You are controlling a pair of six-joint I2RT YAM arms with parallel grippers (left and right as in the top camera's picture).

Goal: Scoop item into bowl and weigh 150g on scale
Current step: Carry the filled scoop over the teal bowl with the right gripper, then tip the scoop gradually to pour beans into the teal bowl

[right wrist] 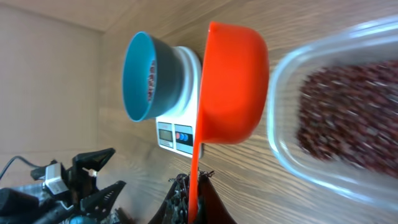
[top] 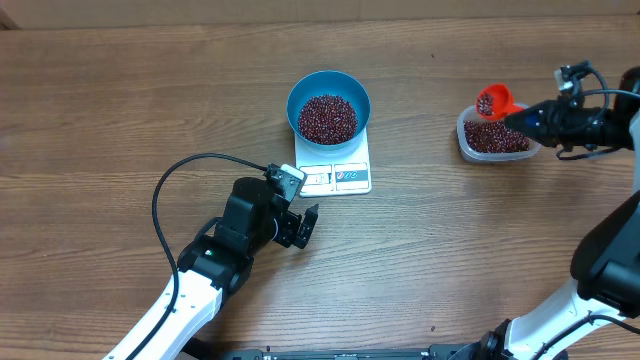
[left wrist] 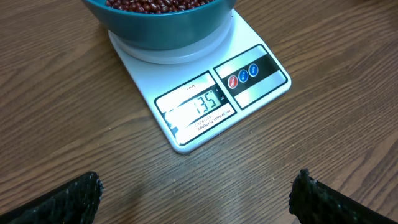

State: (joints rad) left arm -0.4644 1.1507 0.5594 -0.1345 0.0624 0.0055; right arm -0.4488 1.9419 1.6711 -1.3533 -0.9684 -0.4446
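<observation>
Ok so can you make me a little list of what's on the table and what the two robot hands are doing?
bowl: blue, sitting on the scale
in the bowl: a heap of dark red beans
display: looks like 135
tub: clear, more beans inside, to the right of the scale
scoop: orange, over the tub's edge, dark red beans inside
right gripper: shut on the scoop handle
left gripper: open, empty, near the scale's front
</observation>
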